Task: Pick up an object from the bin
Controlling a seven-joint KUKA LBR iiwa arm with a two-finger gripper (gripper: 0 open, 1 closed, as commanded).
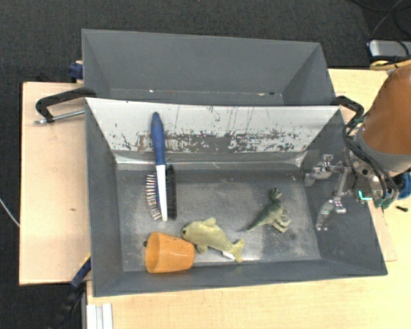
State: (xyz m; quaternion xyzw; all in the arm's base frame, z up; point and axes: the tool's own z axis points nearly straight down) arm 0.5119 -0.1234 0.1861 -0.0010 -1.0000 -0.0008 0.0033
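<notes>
My gripper [325, 192] hangs over the bin's right slope, open, with nothing between its fingertips. Nearest to it, a small green toy dinosaur [269, 213] stands on the bin floor, a little to the gripper's left and apart from it. Further left, near the front wall, lies a pale yellow-green plush fish [211, 237].
An orange cup [168, 253] lies on its side in the front left corner, touching the plush. A brush with a blue and white handle [161, 175] leans up the back wall at the left. The arm with its orange cover comes in from the right rim.
</notes>
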